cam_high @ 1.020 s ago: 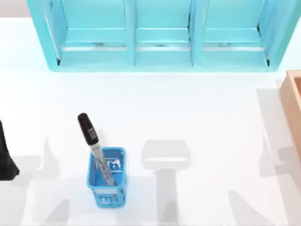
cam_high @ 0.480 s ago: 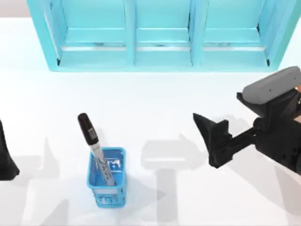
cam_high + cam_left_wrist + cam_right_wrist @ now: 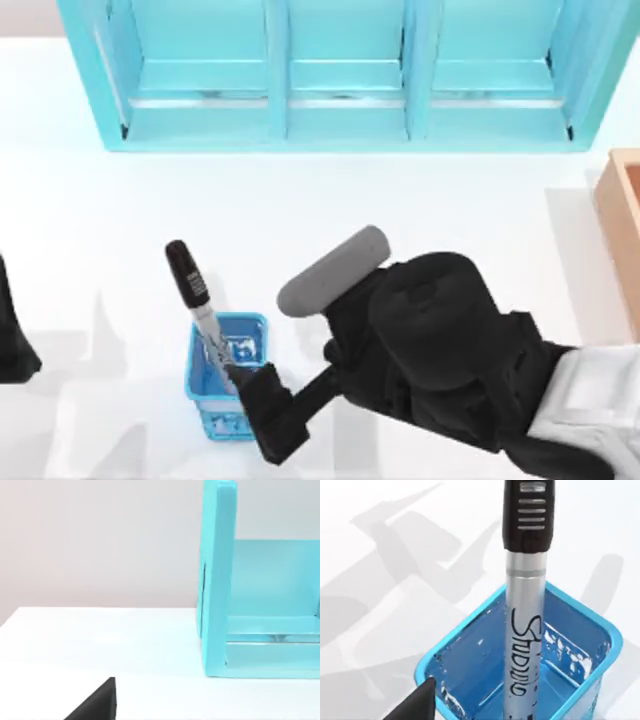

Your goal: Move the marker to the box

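Right now we are reaching with our right gripper [image 3: 262, 415] over the small blue mesh basket [image 3: 226, 418], where the slim marker with black cap and silver-grey barrel [image 3: 201, 310] is standing tilted just beyond our fingertips [image 3: 415, 702]. Those fingers are parted. Our left arm is sitting parked at the table's left edge. The tan box [image 3: 621, 232] is lying well apart.
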